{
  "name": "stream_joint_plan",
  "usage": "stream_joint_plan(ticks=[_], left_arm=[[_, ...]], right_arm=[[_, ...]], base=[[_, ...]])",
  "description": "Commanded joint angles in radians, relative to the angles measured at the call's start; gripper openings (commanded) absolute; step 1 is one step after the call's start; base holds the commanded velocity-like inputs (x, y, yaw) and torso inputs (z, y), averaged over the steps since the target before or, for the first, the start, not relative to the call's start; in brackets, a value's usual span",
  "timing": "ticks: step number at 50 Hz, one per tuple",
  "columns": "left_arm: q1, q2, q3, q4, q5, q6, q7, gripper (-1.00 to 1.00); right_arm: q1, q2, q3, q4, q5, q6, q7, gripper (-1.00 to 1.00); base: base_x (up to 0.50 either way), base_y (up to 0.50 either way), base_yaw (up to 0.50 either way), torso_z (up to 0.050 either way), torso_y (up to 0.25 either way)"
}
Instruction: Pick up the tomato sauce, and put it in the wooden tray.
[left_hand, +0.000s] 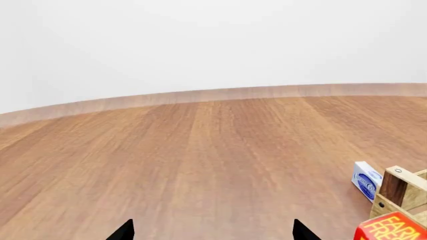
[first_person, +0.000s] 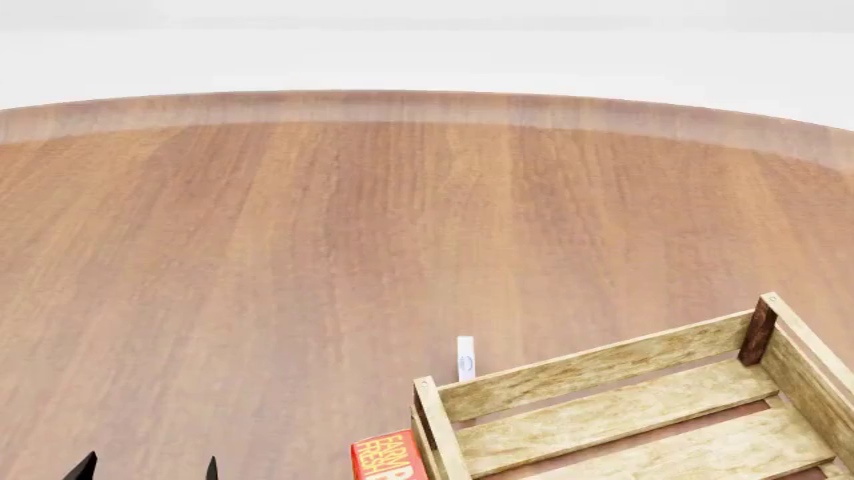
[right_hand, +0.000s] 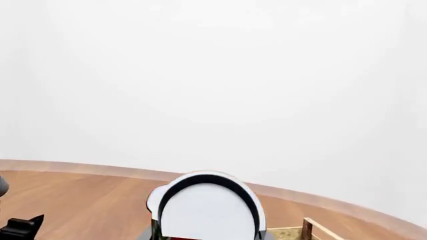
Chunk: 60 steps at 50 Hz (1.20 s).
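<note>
Wooden tabletop (first_person: 267, 250), wooden tray (first_person: 601, 375) front-right

We note a pale slatted tray (first_person: 627, 400) with dark corner posts, a red box (first_person: 387, 457) with yellow lettering, a white-lidded, dark-rimmed can (right_hand: 208, 210), and a blue-and-white carton (left_hand: 366, 180).

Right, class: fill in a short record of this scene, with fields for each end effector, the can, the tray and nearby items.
left end effector: open, empty, over brown wooden surface
right end effector: apparently gripping can
small cylindrical can: grey-white lid, dark rim; raised
pale slatted wooden tray: visible part holds nothing
beside tray: red-orange carton, small blue-white packet
</note>
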Motion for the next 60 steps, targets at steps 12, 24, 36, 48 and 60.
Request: stream_joint_plan(ticks=[12, 24, 36, 48, 60], left_arm=[[0.005, -0.001, -0.002, 0.003, -0.012, 0.021, 0.005, 1.00], [0.001, -0.004, 0.001, -0.006, -0.017, 0.028, 0.005, 1.00], [0.001, -0.007, 0.004, -0.004, -0.022, 0.028, 0.000, 1.00], [-0.001, -0.010, 0.008, -0.007, -0.025, 0.030, -0.003, 1.00], [-0.001, -0.013, 0.013, -0.001, -0.027, 0.026, -0.009, 1.00]], right_arm=[[0.143, -0.007, 0.110, -0.066, 0.205, 0.166, -0.104, -1.00], [0.232, -0.023, 0.181, 0.017, 0.382, 0.177, -0.150, -1.00], [0.296, -0.047, 0.206, 0.058, 0.468, 0.218, -0.195, -1.00], [0.355, -0.070, 0.231, 0.120, 0.557, 0.241, -0.247, -1.00], [0.458, -0.105, 0.266, 0.189, 0.647, 0.306, -0.302, -1.00]], base=[[0.00, 0.00, 0.00, 0.000, 0.000], [0.00, 0.00, 0.00, 0.000, 0.000], [0.00, 0.00, 0.00, 0.000, 0.000], [0.00, 0.00, 0.00, 0.000, 0.000], [0.00, 0.00, 0.00, 0.000, 0.000]])
